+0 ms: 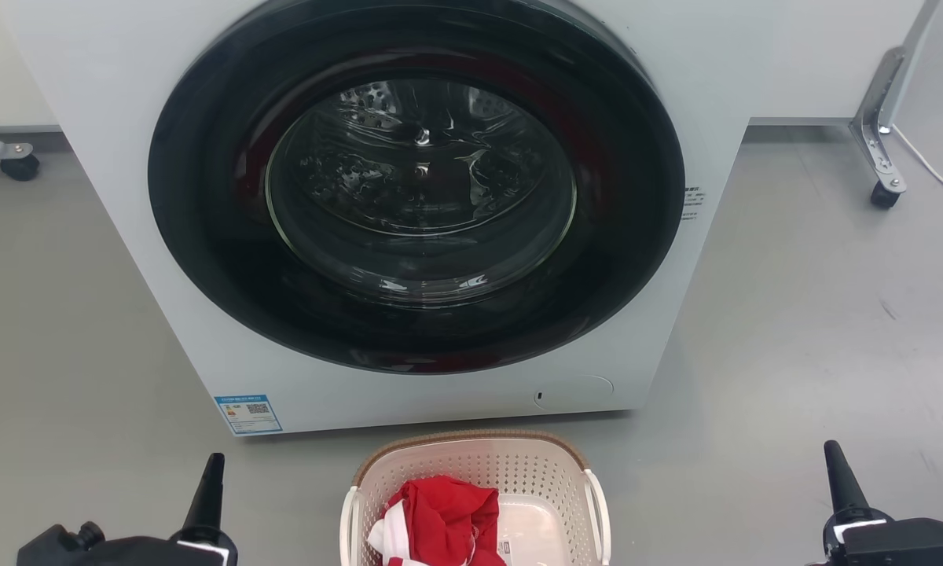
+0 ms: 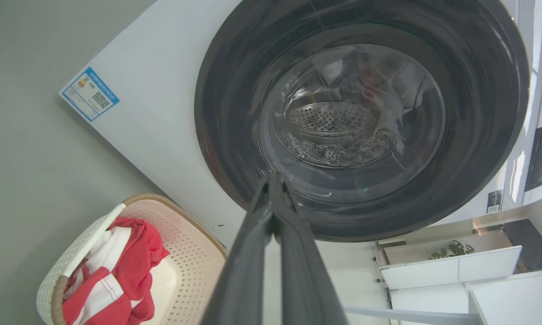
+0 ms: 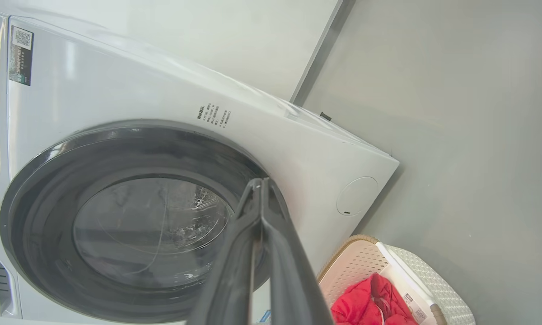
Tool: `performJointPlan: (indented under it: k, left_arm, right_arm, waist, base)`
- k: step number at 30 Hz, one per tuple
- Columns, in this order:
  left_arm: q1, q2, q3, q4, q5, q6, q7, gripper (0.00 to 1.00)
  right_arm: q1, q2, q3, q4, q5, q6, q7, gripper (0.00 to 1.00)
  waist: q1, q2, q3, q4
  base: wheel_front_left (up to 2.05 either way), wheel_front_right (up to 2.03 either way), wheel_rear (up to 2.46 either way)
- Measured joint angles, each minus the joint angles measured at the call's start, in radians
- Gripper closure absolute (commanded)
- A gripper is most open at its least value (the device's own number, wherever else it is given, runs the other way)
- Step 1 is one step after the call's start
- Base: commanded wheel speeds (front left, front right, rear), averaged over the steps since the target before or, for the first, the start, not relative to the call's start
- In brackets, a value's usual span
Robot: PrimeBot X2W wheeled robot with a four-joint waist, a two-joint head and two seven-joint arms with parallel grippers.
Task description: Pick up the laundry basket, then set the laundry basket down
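The laundry basket (image 1: 552,464) stood on the grey floor (image 1: 794,314), just in front of the white washing machine (image 1: 723,71) and below its dark round door (image 1: 416,189). A red and white garment (image 1: 440,511) lay heaped inside it (mostly toward the robot's left). The left tool (image 1: 214,470) and the right tool (image 1: 835,457) hung low on either side, well apart from the basket, each clenched with its fingers pressed together on nothing.

The left gripper (image 1: 215,464) and right gripper (image 1: 833,452) have long, tapering dark-grey fingers (image 2: 248,257); behind the fingers, black housings (image 1: 904,541) bear white patches.
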Motion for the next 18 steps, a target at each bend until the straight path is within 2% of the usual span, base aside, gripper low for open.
performJointPlan:
  k: [18]
  left_arm:
    - [-0.046, -0.026, 0.059, 0.049, -0.228, -0.045, 0.041, 1.00]
  right_arm:
    - [-0.037, 0.024, -0.068, 0.034, 0.240, 0.045, 0.062, 1.00]
  waist:
    - [0.0000, 0.0000, 0.001, -0.003]
  base:
    - [0.00, 0.00, 0.00]
